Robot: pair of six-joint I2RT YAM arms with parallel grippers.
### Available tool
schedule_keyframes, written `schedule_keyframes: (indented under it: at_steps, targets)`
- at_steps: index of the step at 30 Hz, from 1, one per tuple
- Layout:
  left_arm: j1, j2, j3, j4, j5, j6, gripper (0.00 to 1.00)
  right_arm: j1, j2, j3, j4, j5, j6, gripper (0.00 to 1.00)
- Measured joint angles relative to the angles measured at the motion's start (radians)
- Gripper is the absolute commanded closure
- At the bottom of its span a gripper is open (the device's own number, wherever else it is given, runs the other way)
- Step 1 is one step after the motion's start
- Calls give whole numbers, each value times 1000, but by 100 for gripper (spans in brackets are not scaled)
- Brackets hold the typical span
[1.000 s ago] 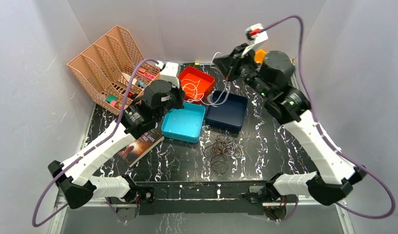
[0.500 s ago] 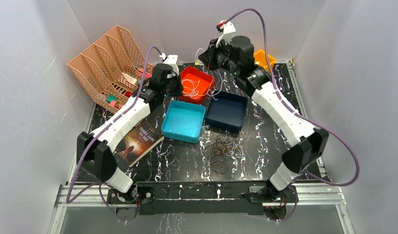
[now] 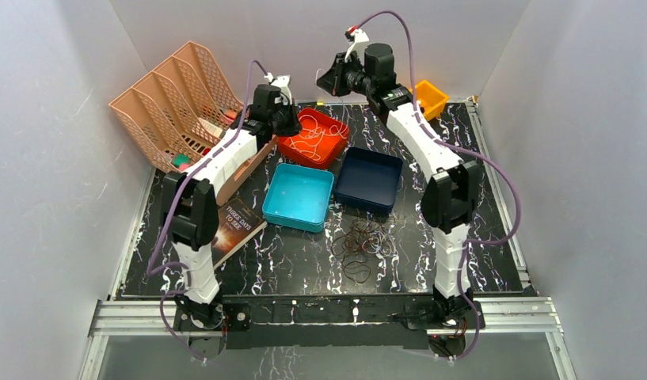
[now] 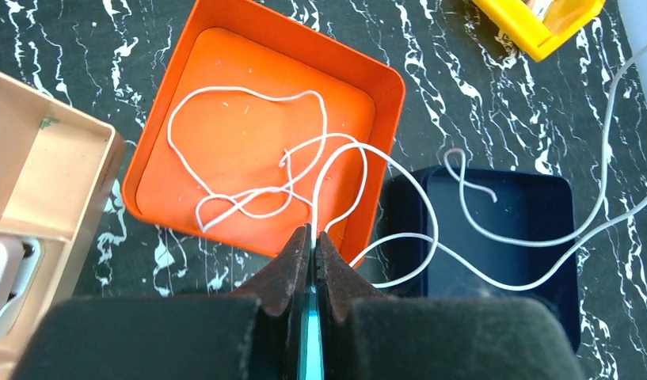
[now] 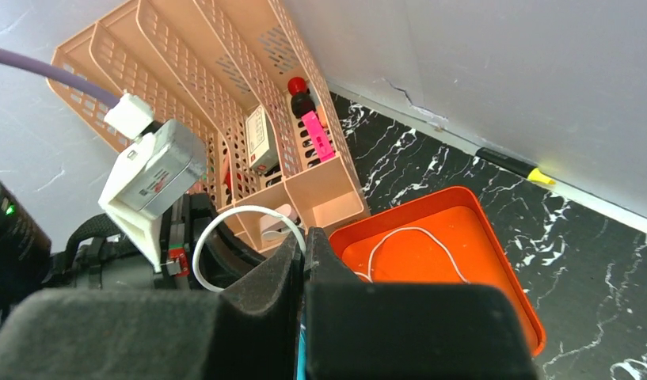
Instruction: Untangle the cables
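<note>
Left fingers [image 4: 282, 273] and right fingers [image 5: 268, 279] are each clamped tight on the white cable [image 4: 313, 207], already apart from the dark tangle; the next move likely means laying it down in the orange tray [image 4: 387, 87] beneath them.

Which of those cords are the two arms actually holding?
The white cord: both the left end effector and the right end effector pinch it. The dark tangle lies untouched on the table.
</note>
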Motion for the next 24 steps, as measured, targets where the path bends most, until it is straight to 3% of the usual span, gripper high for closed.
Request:
schedule_keyframes:
  at_steps: [7,16,24]
  targets:
    - [36,153,84,16,57,-2,100,-1,129,90,13,-69,23,100]
    - [59,222,89,30,69,-5,100,1,200,112,106,-121,50,100]
    - [71,232,89,42,77,-4,80,1,306,121,173,-109,51,100]
